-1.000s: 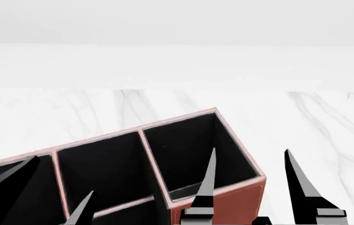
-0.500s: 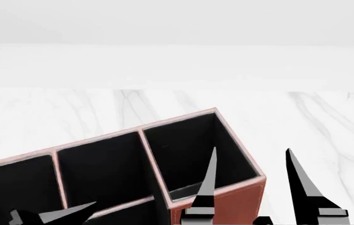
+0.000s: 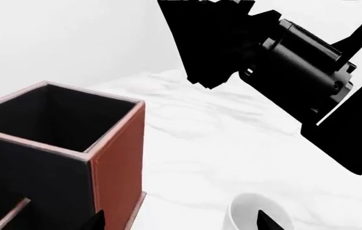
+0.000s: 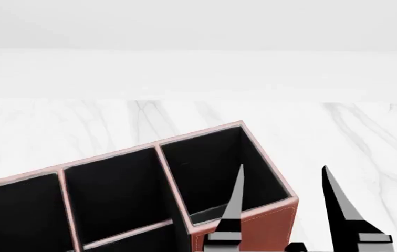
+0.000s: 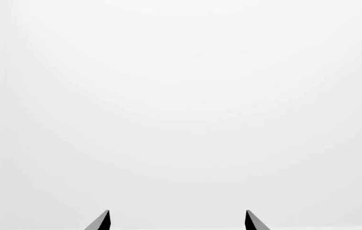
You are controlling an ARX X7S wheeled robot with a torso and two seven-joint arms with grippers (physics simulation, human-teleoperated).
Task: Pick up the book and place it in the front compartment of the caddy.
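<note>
Right gripper [image 4: 282, 202]: standing spread and empty, pointing upward just beside the brown leather caddy [image 4: 184, 178] with black lining. Left gripper [image 3: 177, 221]: tips parted, gripping nothing, hovering over a white mug [image 3: 251, 215]. Black book: showing in no view (possibly already deposited; placement unconfirmed).

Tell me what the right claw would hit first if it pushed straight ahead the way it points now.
Nothing close, by the look of it. The right claw is open, and its own camera shows only blank white background ahead. How far off that surface lies cannot be judged.
</note>
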